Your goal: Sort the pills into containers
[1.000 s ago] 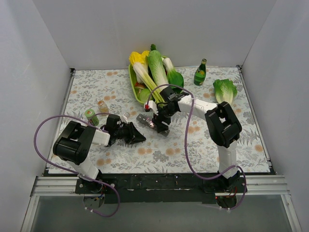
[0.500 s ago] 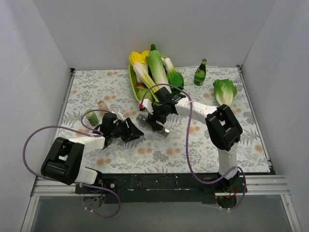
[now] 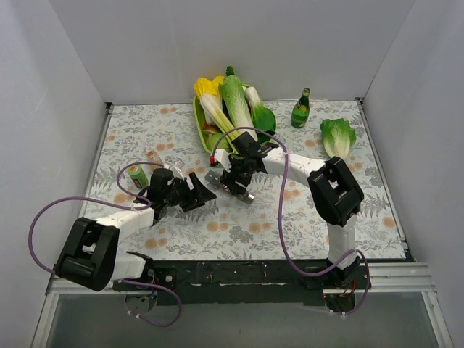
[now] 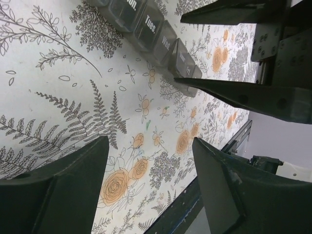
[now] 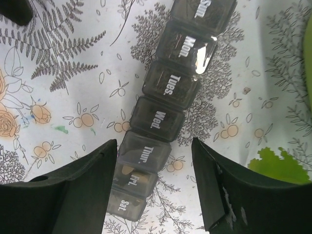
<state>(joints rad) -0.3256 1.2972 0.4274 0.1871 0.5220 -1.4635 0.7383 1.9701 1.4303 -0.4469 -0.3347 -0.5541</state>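
My right claw (image 5: pixel 153 146) hangs with its fingers apart, one on each side of the containers (image 5: pixel 165 105), over the end where the lids read Thur., Fri. and Sat. It clamps nothing. My left claw (image 4: pixel 149 146) is also apart and empty. It is low over the worktop (image 4: pixel 58 87), near the strip on its left side and not touching it.

The containers lie flat on the worktop: seven joined smoky compartments in one straight strip, all lids down as far as I can see. Through the Fri. lid I see tan pieces (image 5: pixel 130 170), which I judge to be pills. The other compartments look empty or are too dark to tell.

So I judge the sorting has only begun: one compartment holds something and six wait. I cannot find loose pills beside the strip for sure. A small green speck (image 5: pixel 61 129) there may be only print.
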